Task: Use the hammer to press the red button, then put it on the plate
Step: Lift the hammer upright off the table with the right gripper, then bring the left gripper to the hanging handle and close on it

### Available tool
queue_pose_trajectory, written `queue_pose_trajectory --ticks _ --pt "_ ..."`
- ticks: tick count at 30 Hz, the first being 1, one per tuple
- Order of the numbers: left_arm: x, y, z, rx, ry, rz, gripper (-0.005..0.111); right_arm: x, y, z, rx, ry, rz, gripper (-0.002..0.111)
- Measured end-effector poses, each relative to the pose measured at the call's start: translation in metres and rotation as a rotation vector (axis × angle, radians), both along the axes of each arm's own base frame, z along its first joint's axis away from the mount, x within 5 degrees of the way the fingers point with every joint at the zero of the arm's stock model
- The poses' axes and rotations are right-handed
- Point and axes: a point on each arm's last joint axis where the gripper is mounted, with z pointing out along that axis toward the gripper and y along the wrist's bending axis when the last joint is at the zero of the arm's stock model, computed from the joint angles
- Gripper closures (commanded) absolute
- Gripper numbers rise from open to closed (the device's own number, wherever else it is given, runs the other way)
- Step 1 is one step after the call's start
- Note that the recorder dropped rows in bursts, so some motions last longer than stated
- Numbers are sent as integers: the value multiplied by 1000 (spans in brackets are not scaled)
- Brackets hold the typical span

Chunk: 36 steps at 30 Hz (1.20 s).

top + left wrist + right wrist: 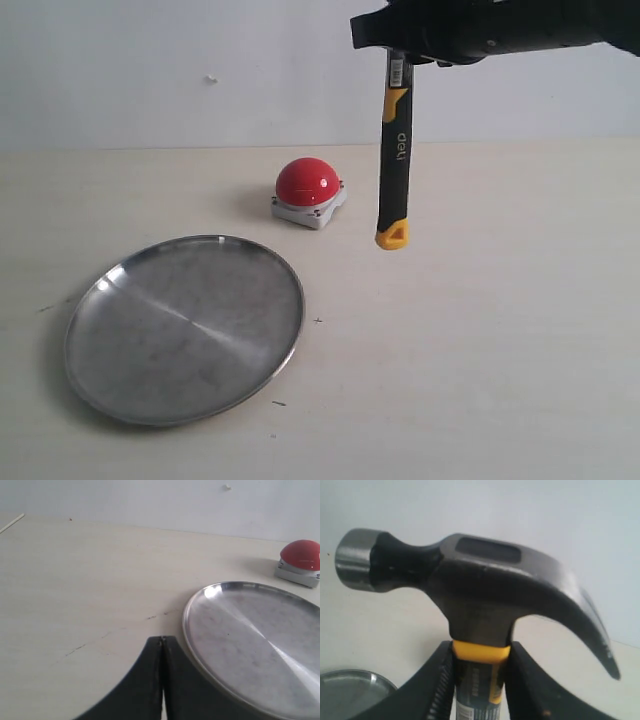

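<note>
Here, the hammer (393, 150) is held upright over the table (480, 360), with the dark head up and the yellow looped end down, just right of the button (308, 180). White lettering is carried on the black-and-yellow handle. The right gripper (481, 655) is clamped on the handle directly beneath the head. The left gripper (162, 642) is pressed together, empty, near the rim of the plate (185, 330). Bare table is left to the right of the hammer and in front of it.
</note>
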Motion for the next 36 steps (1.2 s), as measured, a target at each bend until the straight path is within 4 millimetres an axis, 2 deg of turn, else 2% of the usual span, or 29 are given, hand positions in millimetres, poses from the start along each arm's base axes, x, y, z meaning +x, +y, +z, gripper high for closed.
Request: queue_pose_trajectory --ticks 6,25,28,36 --pt "0 0 0 0 0 0 107 -5 -3 6 -2 -4 -1 108" --pt "0 0 0 35 -6 -5 107 -7 -2 4 72 71 -27 108" --pt "2 1 8 83 -102 -12 107 -7 -2 4 72 71 -27 108" --pt "0 -1 51 -78 -576 -16 107 -7 -2 4 72 71 -27 108"
